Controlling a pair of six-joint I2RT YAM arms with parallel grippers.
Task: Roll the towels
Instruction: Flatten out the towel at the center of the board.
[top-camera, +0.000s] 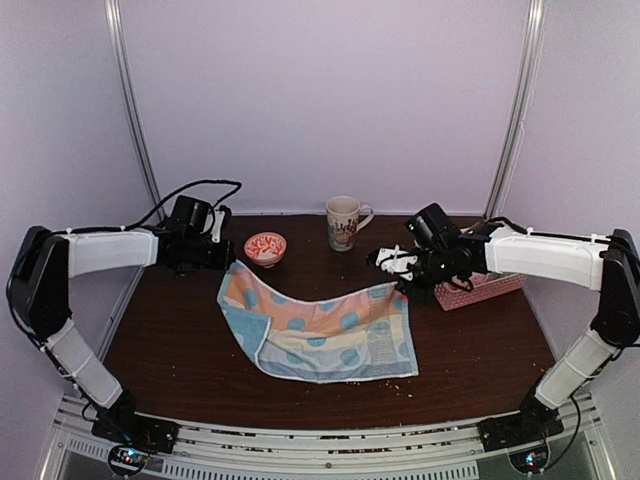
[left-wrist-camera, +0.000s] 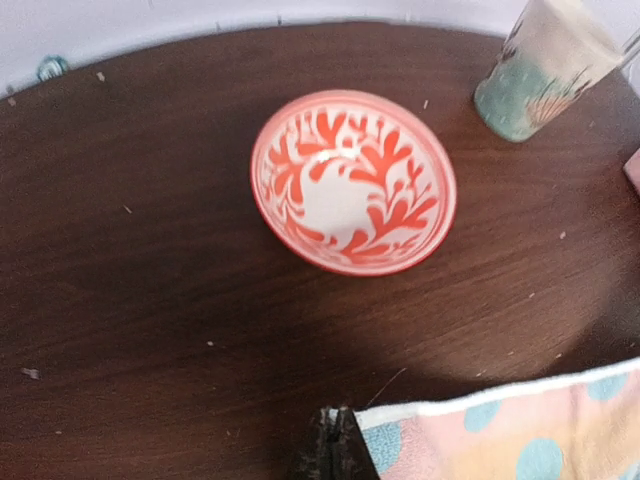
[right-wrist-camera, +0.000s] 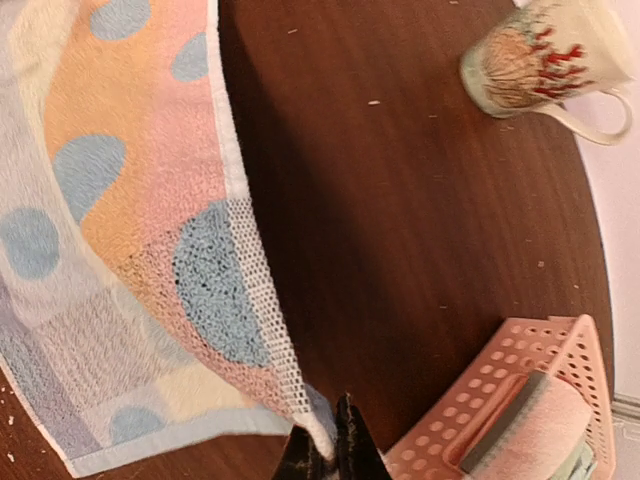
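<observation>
Dark wood table (top-camera: 480, 350) is seen w/ patterned towel (top-camera: 320, 325) spread at centre: pastel blocks w/ blue dots, near edge laid on the tabletop. Its far-left corner is pinched by left gripper (left-wrist-camera: 335, 445), fingers pressed together on the cloth. Far-right corner is pinched likewise by right gripper (right-wrist-camera: 335, 445). Pink lattice basket (right-wrist-camera: 520, 380) is set at right, w/ a rolled towel (right-wrist-camera: 535, 425) held inside. Mug (top-camera: 343, 222) & red-patterned bowl (top-camera: 265, 247) are placed near the far edge, beyond the spread towel.
</observation>
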